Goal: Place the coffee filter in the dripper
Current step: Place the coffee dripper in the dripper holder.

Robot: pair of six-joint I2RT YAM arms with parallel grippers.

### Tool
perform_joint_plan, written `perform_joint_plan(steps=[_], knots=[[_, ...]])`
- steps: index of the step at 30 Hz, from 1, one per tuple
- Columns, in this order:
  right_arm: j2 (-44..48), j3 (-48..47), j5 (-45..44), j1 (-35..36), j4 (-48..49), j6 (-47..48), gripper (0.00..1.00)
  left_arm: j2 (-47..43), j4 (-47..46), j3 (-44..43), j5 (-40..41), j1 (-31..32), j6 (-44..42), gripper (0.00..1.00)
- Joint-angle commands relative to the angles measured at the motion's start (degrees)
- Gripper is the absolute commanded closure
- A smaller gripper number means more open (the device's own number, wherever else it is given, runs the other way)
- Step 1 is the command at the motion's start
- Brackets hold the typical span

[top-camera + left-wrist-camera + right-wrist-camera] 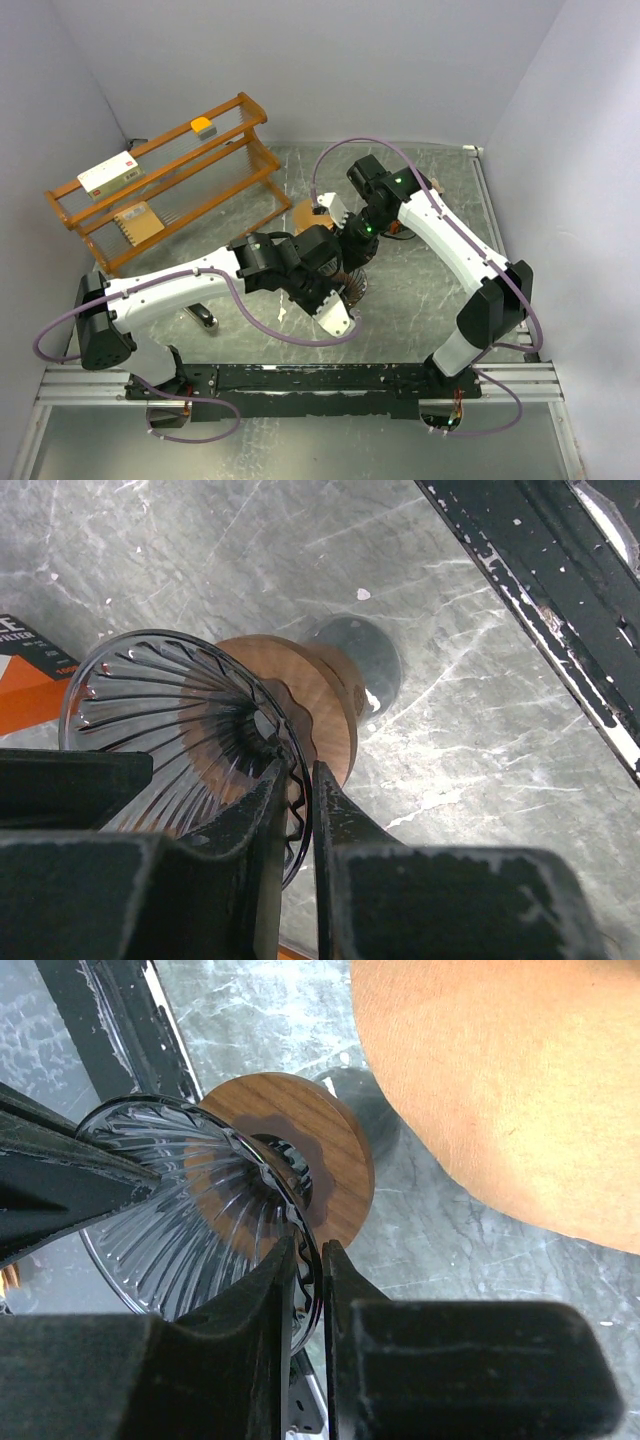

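The dripper (160, 710) is a ribbed clear glass cone with a round wooden collar (325, 705). It is held up in the air, and its shadow falls on the table below. My left gripper (300, 770) is shut on the glass rim, one finger inside the cone and one outside. The right gripper (308, 1248) pinches the rim of the dripper (190, 1210) the same way from the other side. In the top view both grippers meet at the dripper (350, 285). The brown paper coffee filter (500, 1080) lies on the table behind the grippers (303, 212), untouched.
A wooden rack (160, 180) with small boxes stands at the back left. An orange packet (25, 695) lies on the table beside the dripper. The black base rail (330, 378) runs along the near edge. Grey walls close in both sides.
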State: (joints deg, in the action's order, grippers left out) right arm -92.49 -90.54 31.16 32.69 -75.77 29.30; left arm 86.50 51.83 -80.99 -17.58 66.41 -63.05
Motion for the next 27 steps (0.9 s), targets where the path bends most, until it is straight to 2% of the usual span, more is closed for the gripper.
perform_joint_plan(steps=[1, 14, 27], knots=[[1.01, 1.45, -2.39, 0.27, 0.47, 0.65, 0.98, 0.25, 2.21, 2.66, -1.12, -1.26, 1.92, 0.83], [-0.29, 2.50, -4.31, 1.23, 1.29, 0.06, 1.00, 0.13, 1.42, 4.93, -2.43, -3.17, 5.29, 0.93], [-0.85, 4.10, -6.14, 1.79, 1.86, 0.24, 1.00, 0.30, 0.66, 6.82, -2.78, -4.51, 6.70, 0.93]])
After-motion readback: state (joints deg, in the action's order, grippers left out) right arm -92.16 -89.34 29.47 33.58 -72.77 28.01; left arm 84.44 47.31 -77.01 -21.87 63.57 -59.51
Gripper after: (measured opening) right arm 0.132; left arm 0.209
